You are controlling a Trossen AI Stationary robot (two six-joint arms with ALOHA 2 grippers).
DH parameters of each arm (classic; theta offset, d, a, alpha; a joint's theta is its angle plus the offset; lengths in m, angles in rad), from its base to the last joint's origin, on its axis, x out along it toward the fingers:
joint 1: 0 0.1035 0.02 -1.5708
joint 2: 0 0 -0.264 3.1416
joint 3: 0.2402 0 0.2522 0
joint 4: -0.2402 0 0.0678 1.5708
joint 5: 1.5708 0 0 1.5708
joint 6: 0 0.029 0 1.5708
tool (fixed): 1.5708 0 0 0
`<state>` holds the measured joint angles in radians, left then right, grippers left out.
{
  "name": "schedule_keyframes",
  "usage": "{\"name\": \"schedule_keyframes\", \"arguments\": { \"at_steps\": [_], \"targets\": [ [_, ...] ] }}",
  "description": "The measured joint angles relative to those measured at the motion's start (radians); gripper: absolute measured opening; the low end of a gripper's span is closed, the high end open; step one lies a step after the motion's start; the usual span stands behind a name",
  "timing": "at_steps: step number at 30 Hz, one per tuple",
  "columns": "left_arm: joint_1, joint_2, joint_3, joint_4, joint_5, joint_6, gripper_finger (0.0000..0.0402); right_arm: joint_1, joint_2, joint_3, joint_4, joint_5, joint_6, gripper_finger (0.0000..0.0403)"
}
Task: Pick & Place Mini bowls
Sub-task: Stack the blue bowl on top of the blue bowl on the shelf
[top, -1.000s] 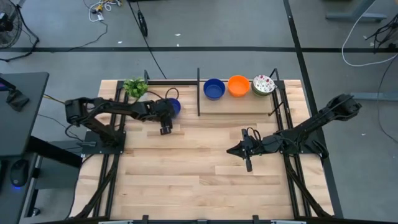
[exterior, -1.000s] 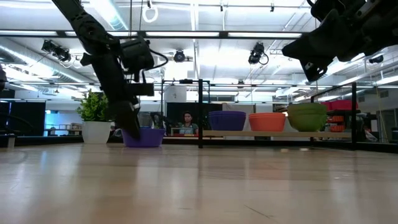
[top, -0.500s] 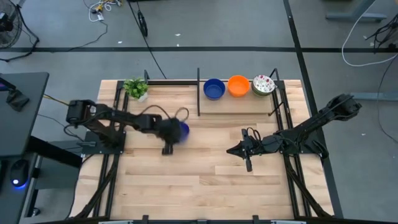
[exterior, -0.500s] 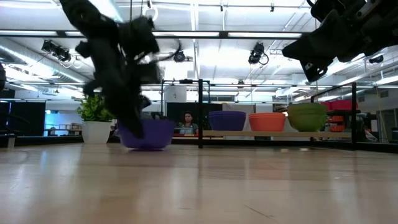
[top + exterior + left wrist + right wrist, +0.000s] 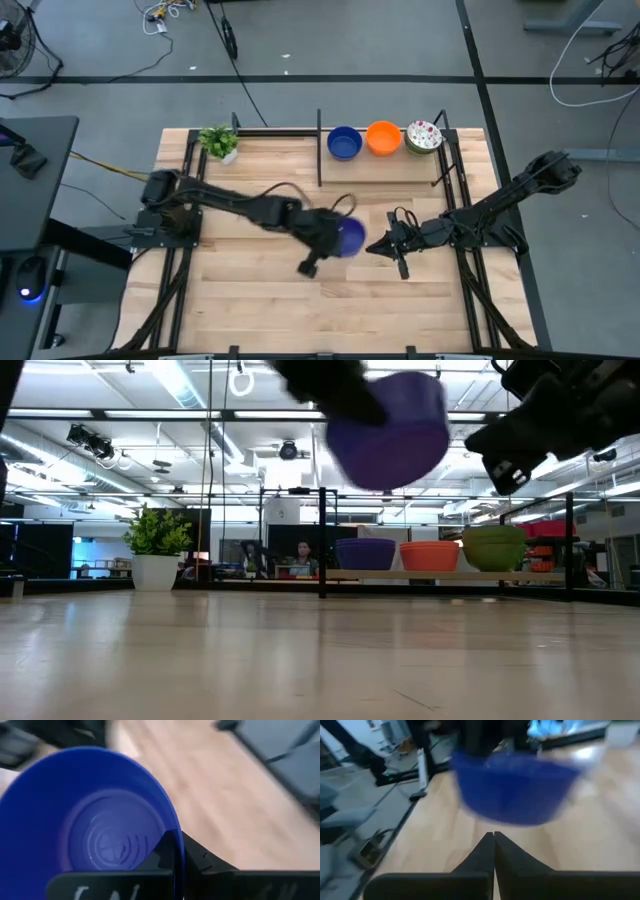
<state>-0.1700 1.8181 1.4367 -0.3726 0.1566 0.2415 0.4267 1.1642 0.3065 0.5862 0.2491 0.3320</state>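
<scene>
My left gripper [image 5: 338,240] is shut on a solid blue mini bowl [image 5: 351,236], held above the middle of the table; the bowl shows high in the low view [image 5: 390,430] and fills the left wrist view [image 5: 95,830]. My right gripper [image 5: 369,246] is shut and empty, hovering just right of the bowl, which stands close ahead of it in the right wrist view [image 5: 515,787]. A blue bowl [image 5: 344,142], an orange bowl [image 5: 383,137] and a white red-speckled bowl [image 5: 424,136] sit in a row on the far shelf. My left gripper pinches the bowl's wall at its rim [image 5: 176,851], one finger inside the bowl and one outside. The bowl is lifted clear of the table, its opening up and a little tilted.
A small green potted plant [image 5: 218,141] stands at the far left corner. Dark upright posts [image 5: 319,150] frame the shelf at the far edge. Bare wood lies in front of both arms [image 5: 300,310]. A person sits far behind the table [image 5: 301,556].
My left gripper has swept from beside the plant toward the table's right and near side, up to my right gripper, and has risen. The blue bowl, resting on the table a second ago, is now lifted clear and carried along.
</scene>
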Motion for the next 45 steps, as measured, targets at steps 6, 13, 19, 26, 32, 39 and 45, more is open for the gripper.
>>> {"name": "schedule_keyframes", "arguments": {
  "at_steps": [6, 13, 19, 26, 32, 39, 45],
  "targets": [
    [0.121, 0.147, 0.325, -0.209, -0.043, 0.121, 0.0005, 0.078, -0.001, 0.000, -0.145, -0.008, 0.143, 0.0007],
    [0.326, 0.238, 0.495, -0.254, -0.075, 0.174, 0.0007, 0.155, -0.001, 0.000, -0.184, 0.052, 0.185, 0.0007],
    [0.473, 0.287, 0.514, -0.204, -0.061, 0.193, 0.0006, 0.167, -0.001, 0.000, -0.182, 0.084, 0.184, 0.0007],
    [0.545, 0.341, 0.514, -0.186, -0.052, 0.214, 0.0008, 0.167, -0.001, 0.000, -0.183, 0.101, 0.165, 0.0006],
    [0.561, 0.363, 0.513, -0.198, -0.111, 0.227, 0.0013, 0.167, -0.001, 0.000, -0.179, 0.102, 0.157, 0.0006],
    [0.572, 0.363, 0.513, -0.197, -0.116, 0.227, 0.0014, 0.167, 0.000, 0.000, -0.182, 0.102, 0.157, 0.0006],
    [0.583, 0.394, 0.512, -0.218, -0.119, 0.226, 0.0015, 0.167, 0.000, 0.000, -0.181, 0.102, 0.157, 0.0006]
  ]
}}
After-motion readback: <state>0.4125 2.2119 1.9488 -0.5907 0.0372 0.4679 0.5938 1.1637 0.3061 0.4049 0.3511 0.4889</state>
